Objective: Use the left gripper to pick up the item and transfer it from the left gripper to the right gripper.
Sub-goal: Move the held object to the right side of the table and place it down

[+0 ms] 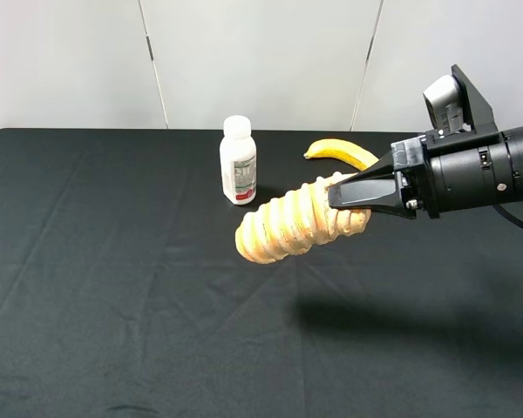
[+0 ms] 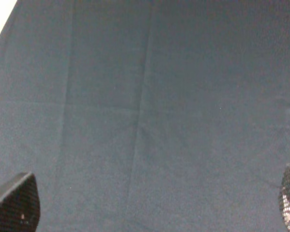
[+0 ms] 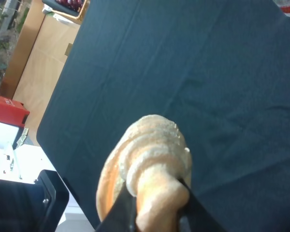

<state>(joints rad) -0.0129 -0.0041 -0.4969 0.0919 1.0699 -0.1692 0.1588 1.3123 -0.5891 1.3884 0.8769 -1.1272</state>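
Observation:
The tan ridged bread roll (image 1: 296, 222) hangs in the air above the black table (image 1: 113, 287), held at its right end. My right gripper (image 1: 349, 202) comes in from the right and is shut on the roll. In the right wrist view the roll (image 3: 147, 164) fills the space between the two black fingers (image 3: 117, 215). My left gripper (image 2: 154, 227) is out of the exterior high view. In the left wrist view its two fingertips (image 2: 17, 205) stand wide apart over bare black cloth, open and empty.
A white bottle (image 1: 238, 161) stands at the back of the table, just behind the roll. A yellow banana (image 1: 342, 153) lies to the right of the bottle, near the right gripper. A white wall rises behind the table.

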